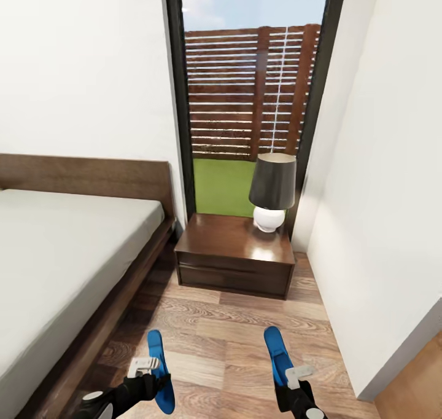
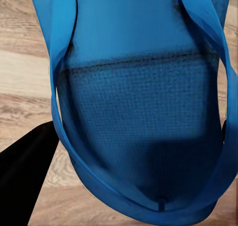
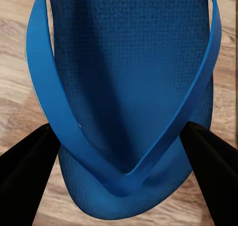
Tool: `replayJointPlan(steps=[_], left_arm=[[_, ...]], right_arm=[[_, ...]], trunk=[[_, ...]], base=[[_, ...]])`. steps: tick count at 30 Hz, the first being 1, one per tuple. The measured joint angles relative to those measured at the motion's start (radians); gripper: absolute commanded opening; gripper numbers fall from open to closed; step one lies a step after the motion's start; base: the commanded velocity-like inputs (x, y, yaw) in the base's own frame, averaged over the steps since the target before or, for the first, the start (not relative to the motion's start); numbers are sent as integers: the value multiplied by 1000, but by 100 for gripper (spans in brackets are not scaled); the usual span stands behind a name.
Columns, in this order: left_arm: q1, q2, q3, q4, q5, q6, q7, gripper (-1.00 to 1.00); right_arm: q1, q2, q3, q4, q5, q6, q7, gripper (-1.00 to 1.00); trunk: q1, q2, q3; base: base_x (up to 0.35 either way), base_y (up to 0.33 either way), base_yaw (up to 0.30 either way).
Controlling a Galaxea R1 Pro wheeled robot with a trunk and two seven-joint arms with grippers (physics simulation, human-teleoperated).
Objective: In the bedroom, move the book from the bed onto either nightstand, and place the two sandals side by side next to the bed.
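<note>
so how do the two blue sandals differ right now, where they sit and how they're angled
The left sandal is close to the bed frame; the right sandal is nearer the white wall, with bare floor between them. The left one's far tip leans slightly toward the bed, and so does the right one's, so they run roughly parallel but apart. The left gripper is at the left sandal, the right gripper at the right. Both are bright blue and the same shape.

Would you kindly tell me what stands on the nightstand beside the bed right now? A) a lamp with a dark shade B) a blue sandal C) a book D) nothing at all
A: a lamp with a dark shade and round white base stands at the back right corner of the nightstand.
</note>
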Motion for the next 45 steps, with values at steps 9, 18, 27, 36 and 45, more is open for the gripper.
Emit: replayJointPlan(steps=[9, 18, 27, 36, 45], left_arm=[[0, 0, -2, 1, 0, 0, 0, -100], [0, 0, -2, 2, 0, 0, 0, -100], [0, -1, -6, 2, 0, 0, 0, -100], [0, -1, -40, 2, 1, 1, 3, -100], [0, -14, -41, 2, 1, 0, 6, -100]], right_arm=[[0, 2, 0, 0, 0, 0, 0, -100], [0, 2, 1, 1, 0, 0, 1, -100], [0, 2, 1, 1, 0, 0, 1, -100], [0, 4, 1, 2, 1, -1, 3, -100], [0, 4, 1, 2, 1, -2, 2, -100]], trunk=[[0, 0, 0], [0, 0, 0], [0, 0, 0], [0, 0, 0], [0, 0, 0]], base=[[0, -101, 2], [99, 64, 0], [264, 45, 0], [12, 0, 161], [0, -181, 238]])
